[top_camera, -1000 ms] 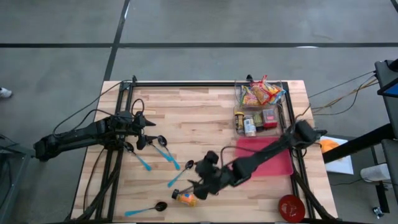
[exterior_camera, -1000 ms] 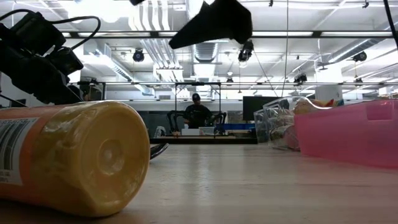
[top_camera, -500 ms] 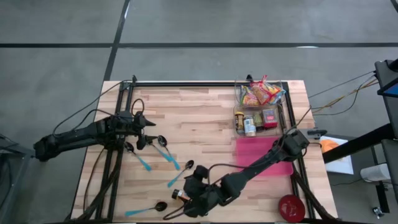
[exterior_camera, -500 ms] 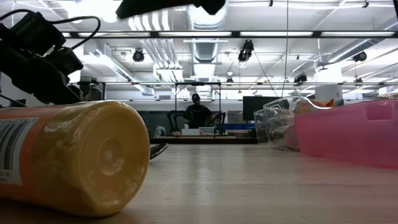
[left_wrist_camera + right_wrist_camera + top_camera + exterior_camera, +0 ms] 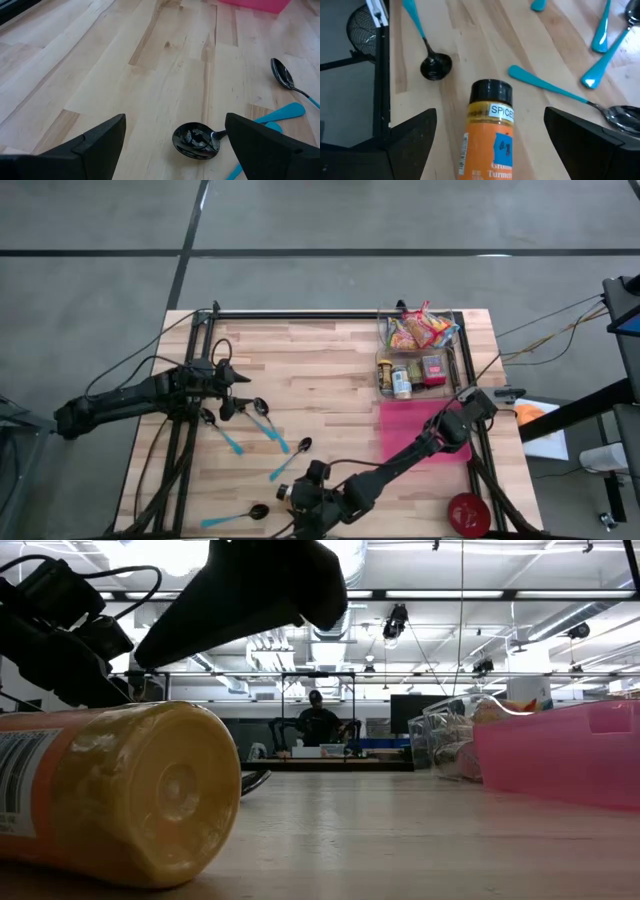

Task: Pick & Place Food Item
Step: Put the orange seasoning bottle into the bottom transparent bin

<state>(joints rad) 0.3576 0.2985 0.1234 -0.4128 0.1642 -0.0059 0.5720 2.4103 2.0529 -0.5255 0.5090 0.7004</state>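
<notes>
Lying on its side near the front edge of the table (image 5: 330, 370), the orange spice jar (image 5: 487, 132) with its black cap is the food item in play, and nothing grips it yet. The right gripper (image 5: 490, 150) hangs directly over it with its fingers spread wide, one on each side of the jar, so the pick looks lined up but not made; closing, lifting and carrying are all left. In the low view the jar (image 5: 110, 795) fills the foreground with one dark finger above it. A likely destination is the pink tray (image 5: 425, 430) on the right side, well apart from the jar, though the task sentence names no place; behind it stands a clear bin (image 5: 415, 350) of snack packets and small jars. Room around the jar is mixed: a black-bowled spoon (image 5: 427, 55) lies just beside the cap end, and another blue-handled spoon (image 5: 560, 92) lies close on the other side, so a sideways slip could knock them. The front table edge is near, which leaves little margin if the jar rolls forward. Toward the tray the wood is open. Over the table's left side, the left gripper (image 5: 172, 145) waits, its fingers also apart, above more spoons (image 5: 255, 420).
</notes>
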